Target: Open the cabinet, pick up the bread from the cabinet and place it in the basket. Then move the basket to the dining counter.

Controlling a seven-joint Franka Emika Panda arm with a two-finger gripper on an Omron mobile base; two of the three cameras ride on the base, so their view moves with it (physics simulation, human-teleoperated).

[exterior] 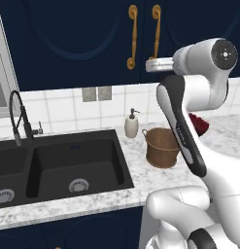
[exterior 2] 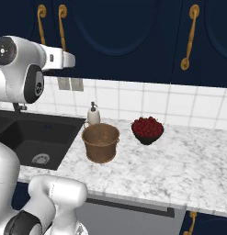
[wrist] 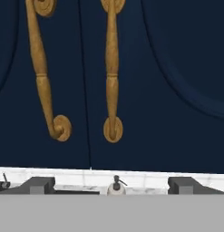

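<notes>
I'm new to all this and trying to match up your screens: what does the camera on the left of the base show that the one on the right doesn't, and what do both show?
Left base view alone: the black sink's basins with two drains, and the black faucet.

Right base view alone: the bowl of red fruit in full, and a third gold handle further along.

Both: the closed navy cabinet with its paired gold handles, the woven basket, the soap dispenser behind it, the marbled counter and the white arm.
</notes>
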